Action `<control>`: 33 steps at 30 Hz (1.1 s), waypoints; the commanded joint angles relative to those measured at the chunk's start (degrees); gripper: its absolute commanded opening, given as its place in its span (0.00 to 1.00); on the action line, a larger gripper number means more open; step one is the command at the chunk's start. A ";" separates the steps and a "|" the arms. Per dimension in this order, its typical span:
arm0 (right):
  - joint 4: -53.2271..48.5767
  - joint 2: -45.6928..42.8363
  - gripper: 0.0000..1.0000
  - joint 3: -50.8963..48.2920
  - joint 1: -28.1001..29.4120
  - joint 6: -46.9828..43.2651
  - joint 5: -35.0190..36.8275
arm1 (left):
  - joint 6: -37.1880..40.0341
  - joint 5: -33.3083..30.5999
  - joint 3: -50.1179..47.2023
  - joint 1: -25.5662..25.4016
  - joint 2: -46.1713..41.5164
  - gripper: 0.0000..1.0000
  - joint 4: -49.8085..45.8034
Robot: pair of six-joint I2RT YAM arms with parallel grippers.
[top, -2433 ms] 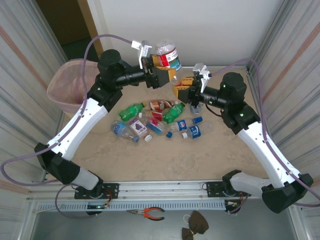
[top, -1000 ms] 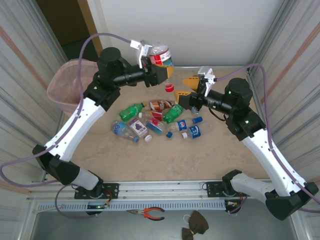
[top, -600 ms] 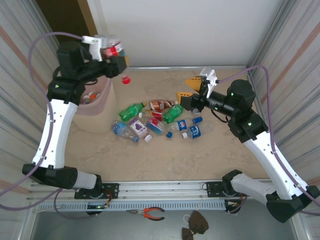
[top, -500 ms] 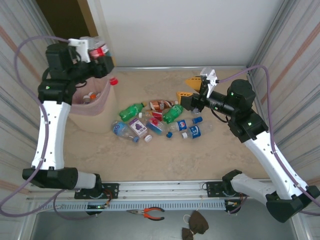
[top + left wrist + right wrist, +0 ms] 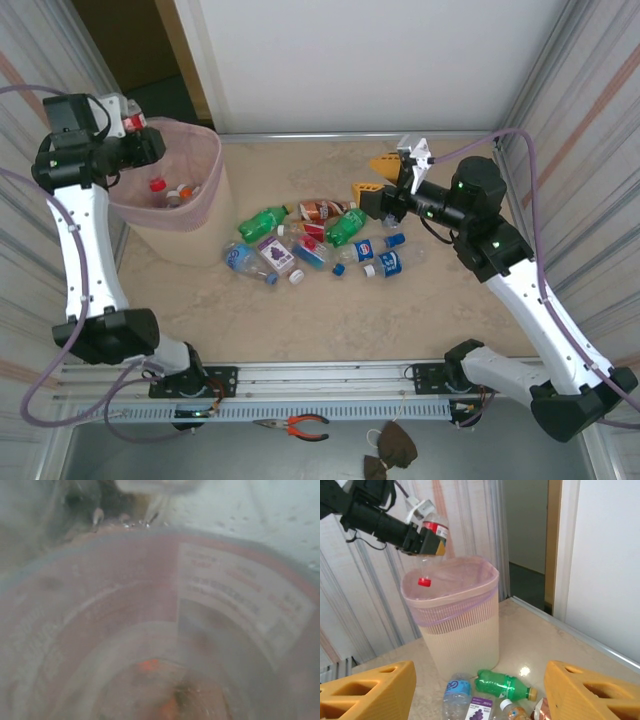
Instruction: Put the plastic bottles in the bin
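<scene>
Over the far-left corner of the surface (image 5: 330,320), just above the rim of the bin (image 5: 195,238): left gripper (image 5: 426,541), clamped on a red-labelled bottle (image 5: 433,520). Held upside down, base upward, body over the left edge of the pink bag folded around the rim. From the left wrist, seen as a blurred pinkish wall of clear plastic with a printed label, pressed close to the lens. At the held bottle's lower end, within the bin's mouth, its red cap (image 5: 424,582). Deeper inside the bag, several binned bottles (image 5: 175,192) lying together.

In the middle of the surface, a loose heap of plastic bottles (image 5: 322,240), all on their sides, close to the bin's base yet outside it. Nearest the bin, a green bottle (image 5: 262,219), cap end toward the heap. Toward the right of the heap, a second green bottle (image 5: 346,226), lying aslant. On the near side, a purple-labelled bottle (image 5: 277,254) touching a clear bottle (image 5: 240,258) with a blue label. At the near-right edge, a blue-labelled bottle (image 5: 390,263).

Above the far-right edge of the heap: right gripper (image 5: 373,176), orange fingers (image 5: 375,690) spread wide, nothing between them, clear of every bottle. Pointed toward the bin and the left arm, judging by the right wrist view.

Off the surface, on the ledge in front of the arm bases, red-handled pliers (image 5: 300,427).
</scene>
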 commanded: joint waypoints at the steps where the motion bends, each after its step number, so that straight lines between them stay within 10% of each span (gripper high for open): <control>1: -0.16 0.19 0.67 0.68 -0.55 -0.79 -1.02 | 3.32 -6.06 0.92 0.24 2.00 0.63 -4.22; 33: -0.47 1.07 0.67 -0.05 -5.51 -0.34 -7.08 | -10.00 -9.91 -18.99 -3.25 13.68 0.65 0.03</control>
